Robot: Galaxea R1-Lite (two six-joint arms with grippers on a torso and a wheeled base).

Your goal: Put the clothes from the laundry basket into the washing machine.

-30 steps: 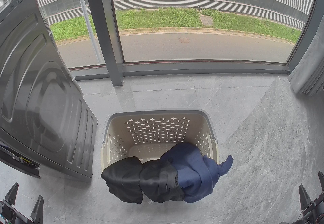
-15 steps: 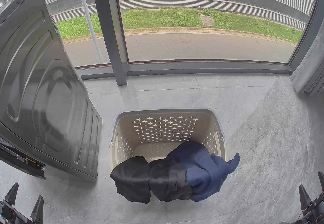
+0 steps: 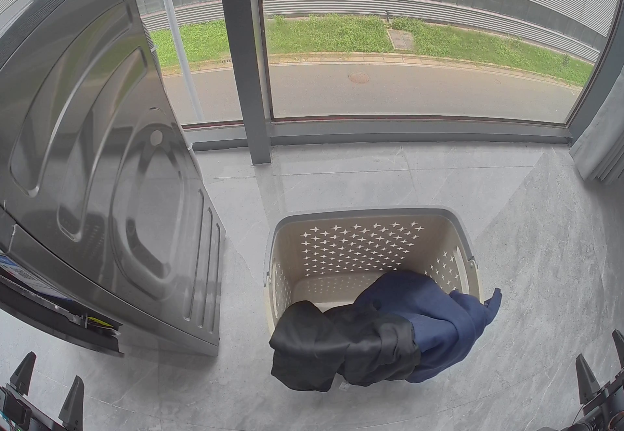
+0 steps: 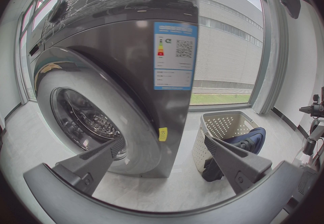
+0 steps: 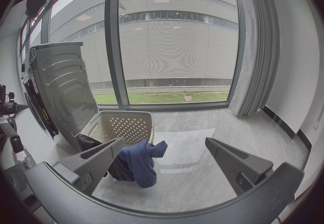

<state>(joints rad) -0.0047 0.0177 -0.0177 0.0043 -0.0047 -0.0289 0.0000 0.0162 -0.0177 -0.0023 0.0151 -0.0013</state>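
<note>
Both left gripper [image 4: 162, 139] and right gripper [image 5: 163, 140] gape empty; clothes [image 3: 416, 322] overhang laundry basket [image 3: 364, 213], near washing machine [image 3: 97, 159].

The cream laundry basket [image 3: 364, 214], its walls pierced with star-shaped holes, stands upright on the grey floor [image 3: 520, 224], just beside the ribbed side panel of the dark grey washing machine [image 3: 97, 159]. A black garment [image 3: 338, 348] and a blue garment [image 3: 435, 322] lie draped side by side over its near rim, touching each other. A blue end pokes out past the basket's right corner.
</note>
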